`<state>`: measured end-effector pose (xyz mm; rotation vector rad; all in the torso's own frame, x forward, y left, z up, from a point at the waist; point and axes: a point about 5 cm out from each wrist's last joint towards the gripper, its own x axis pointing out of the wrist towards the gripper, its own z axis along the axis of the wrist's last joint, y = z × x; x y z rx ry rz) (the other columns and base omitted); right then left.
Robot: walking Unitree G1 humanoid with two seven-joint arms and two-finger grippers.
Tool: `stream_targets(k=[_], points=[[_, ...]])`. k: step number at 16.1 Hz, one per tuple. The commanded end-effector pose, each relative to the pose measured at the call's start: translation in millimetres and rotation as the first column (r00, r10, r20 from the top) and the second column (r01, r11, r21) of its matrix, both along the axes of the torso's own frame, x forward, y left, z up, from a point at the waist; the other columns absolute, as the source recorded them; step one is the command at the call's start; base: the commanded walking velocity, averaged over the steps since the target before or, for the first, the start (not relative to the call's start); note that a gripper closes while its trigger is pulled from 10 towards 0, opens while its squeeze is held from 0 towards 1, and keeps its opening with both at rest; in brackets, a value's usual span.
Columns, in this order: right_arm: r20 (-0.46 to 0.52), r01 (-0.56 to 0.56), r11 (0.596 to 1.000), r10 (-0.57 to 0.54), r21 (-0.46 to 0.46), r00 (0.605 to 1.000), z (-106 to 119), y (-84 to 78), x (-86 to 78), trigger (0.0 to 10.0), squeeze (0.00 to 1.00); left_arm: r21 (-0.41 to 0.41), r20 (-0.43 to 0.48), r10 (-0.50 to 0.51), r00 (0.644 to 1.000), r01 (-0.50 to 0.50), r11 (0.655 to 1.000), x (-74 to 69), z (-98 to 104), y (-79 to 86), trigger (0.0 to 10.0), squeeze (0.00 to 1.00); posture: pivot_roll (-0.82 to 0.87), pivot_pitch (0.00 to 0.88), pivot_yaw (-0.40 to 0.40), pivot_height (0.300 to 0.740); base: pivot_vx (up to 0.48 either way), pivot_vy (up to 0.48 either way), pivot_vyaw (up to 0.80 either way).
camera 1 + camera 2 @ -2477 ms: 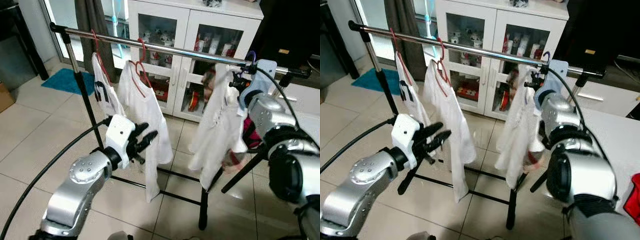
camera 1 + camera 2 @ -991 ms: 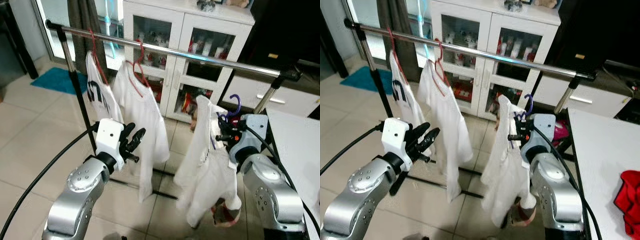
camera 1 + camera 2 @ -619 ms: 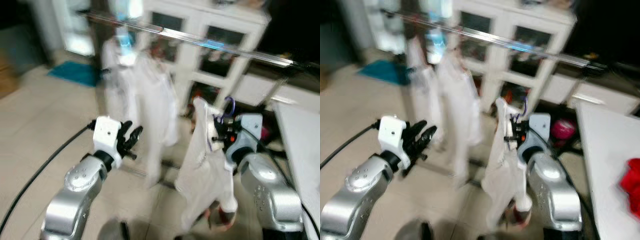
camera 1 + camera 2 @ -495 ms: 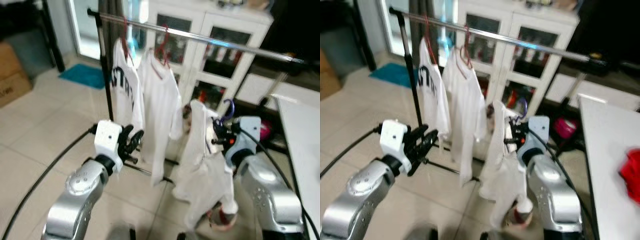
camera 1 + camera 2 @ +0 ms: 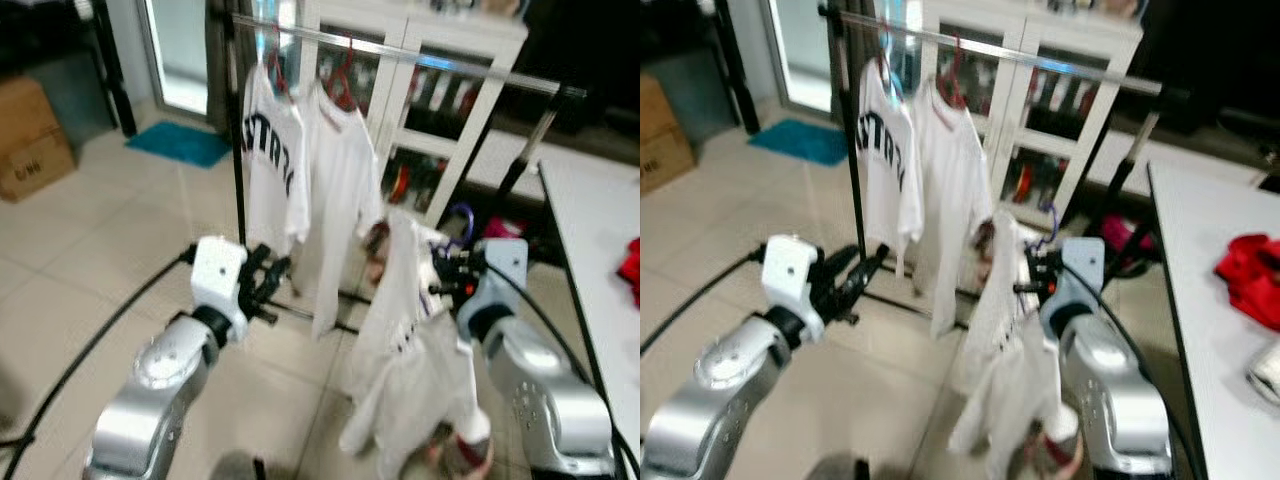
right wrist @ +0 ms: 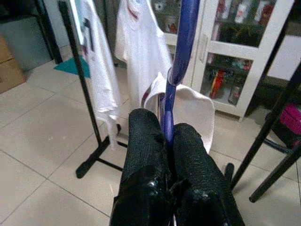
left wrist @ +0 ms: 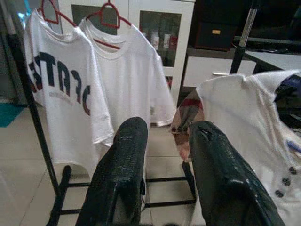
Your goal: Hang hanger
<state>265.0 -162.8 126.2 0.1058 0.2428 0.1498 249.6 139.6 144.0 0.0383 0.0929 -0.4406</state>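
A cardboard box (image 5: 35, 138) sits on the tiled floor (image 5: 90, 250) at the far left, its contents not visible. Behind the scene, a white glass-door cabinet (image 5: 440, 95) holds bottles and small items that are too blurred to identify. A clothes rack (image 5: 400, 52) with a chrome bar stands in front of the cabinet. Two white T-shirts hang from the bar on red hangers: a printed T-shirt (image 5: 270, 165) with dark lettering and, just beside it, a plain T-shirt (image 5: 340, 200). The left gripper (image 5: 268, 282) is raised in front of the printed T-shirt, apart from it. In the left wrist view its fingers (image 7: 123, 169) are spread with a clear gap between them and hold nothing. The purple hanger (image 5: 460, 217) is low and to the right of the hung T-shirts, below the bar and not on it. A white buttoned garment (image 5: 405, 350) is draped on the hanger and trails down toward the floor. The right gripper (image 5: 447, 278) is directly under the hanger hook. In the right wrist view its fingers (image 6: 146, 141) are pressed together on the purple stem, pinching it upright. At the far right, a white worktop (image 5: 1210, 300) carries a red cloth (image 5: 1250, 268).
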Motion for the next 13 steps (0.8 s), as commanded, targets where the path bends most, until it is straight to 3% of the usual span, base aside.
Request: stream_targets(k=[1,13], points=[[0.041,0.014,1.0,-0.014,-0.003,0.999,10.3,-5.8,2.1,0.0,0.0,-0.011,0.009,-0.014,1.0,0.014,1.0,1.1,3.1,-4.8,10.0,0.0,-0.03,0.0,-0.104,0.71,0.0,0.341,0.0],[0.023,-0.001,1.0,0.001,-0.009,1.0,6.9,-6.7,-1.6,0.0,0.0,-0.009,0.003,-0.022,1.0,0.022,1.0,0.2,2.5,-5.6,10.0,0.0,-0.03,0.0,-0.11,0.71,0.0,0.464,0.0]])
